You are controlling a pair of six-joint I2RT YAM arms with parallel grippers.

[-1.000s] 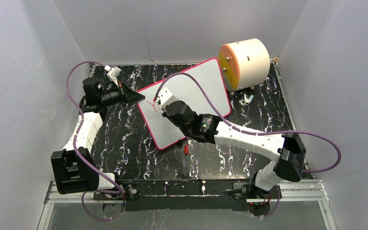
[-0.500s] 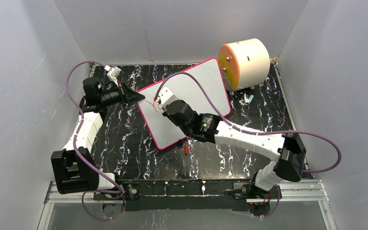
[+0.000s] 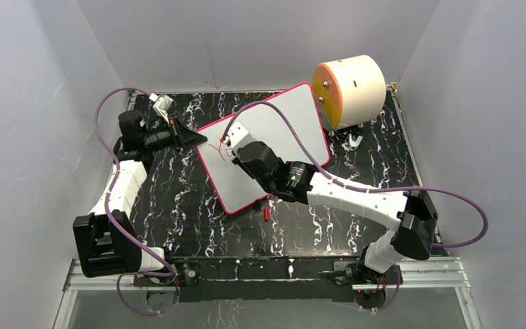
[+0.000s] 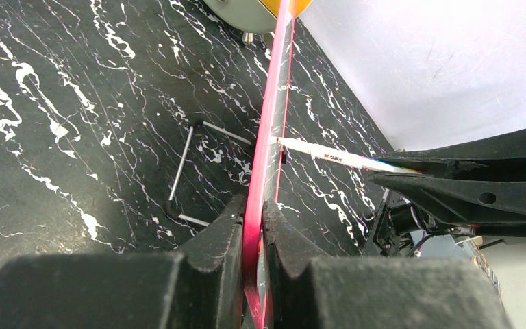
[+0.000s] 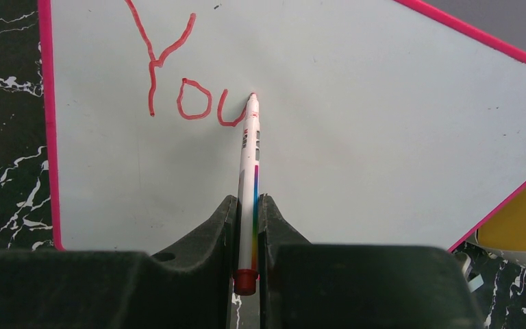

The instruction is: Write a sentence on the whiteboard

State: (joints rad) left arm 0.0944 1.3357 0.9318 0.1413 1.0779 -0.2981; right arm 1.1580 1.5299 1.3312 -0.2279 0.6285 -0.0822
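On the black marbled table (image 3: 192, 205), top view: the whiteboard (image 3: 281, 123) sits mid-table, turned at an angle, pink frame all round. The left gripper (image 3: 195, 139) is at the board's 9 o'clock corner and looks clamped on it. The right gripper (image 3: 231, 146) reaches in from 4 o'clock over the board's left part, where faint red strokes show beside it; its jaws are too small here to read. A cream cylinder (image 3: 353, 89) with an orange face is at the board's 2 o'clock, just beside its far right corner. A small red cap (image 3: 266, 214) lies on the table at 6 o'clock, just off the near edge of the board. Left wrist view: the board is seen edge-on, running from 6 to 12 o'clock, with both left fingers pinched tight on the pink frame. A white marker (image 4: 329, 157) comes in from 3 o'clock, its tip touching the board face. A bent wire piece (image 4: 181, 171) lies on the table at 9 o'clock of the board. Right wrist view: the right fingers are clenched on the marker barrel and the tip is on the white face. The sentence (image 5: 178, 89) so far reads "Yo" plus a part-drawn "u" in red, at the board's upper left, and the tip is touching the right end of the "u".
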